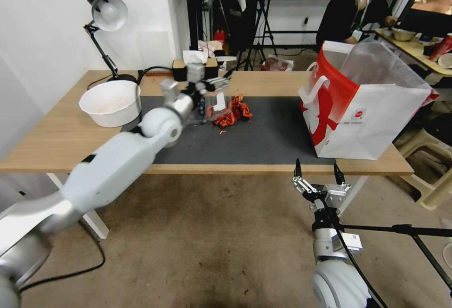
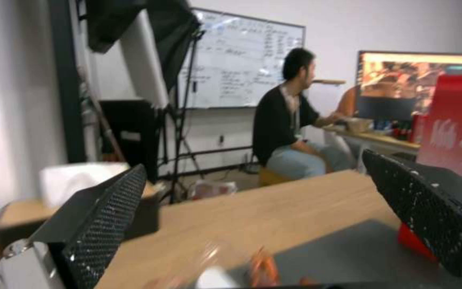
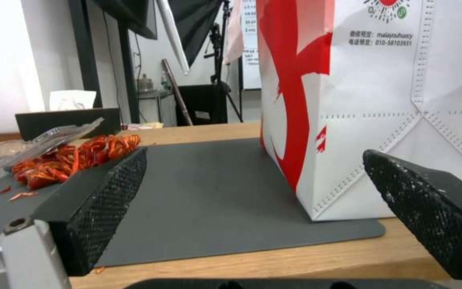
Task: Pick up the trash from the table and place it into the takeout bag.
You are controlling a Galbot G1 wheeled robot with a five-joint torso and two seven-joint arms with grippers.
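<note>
Two grippers were in play. In the head view the left gripper [image 1: 217,83] sat at upper centre of the frame, jaws spread wide and holding nothing, well above the trash [image 1: 230,111], a heap of orange-red shreds with a clear plastic piece lying against its left side. In the left wrist view the gripper's black textured fingers [image 2: 102,216] stood well apart, and a blur of orange and clear plastic [image 2: 242,267] lay low in the frame between them. The right gripper [image 1: 318,174] hung at lower right of the head view, off the worktop's near edge and below the takeout bag [image 1: 367,105], its jaws likewise released and empty.

The trash rested on the dark grey mat [image 1: 263,133] near its far edge; the bag stood upright on the mat's right end, well apart from the heap, mouth open. The light-wood worktop [image 1: 56,133] also carried a white bowl [image 1: 111,102] at the left and a desk lamp [image 1: 106,20] behind it. In the right wrist view the bag's white-and-red wall [image 3: 370,100] filled the upper right and the shreds [image 3: 70,158] lay at the left
</note>
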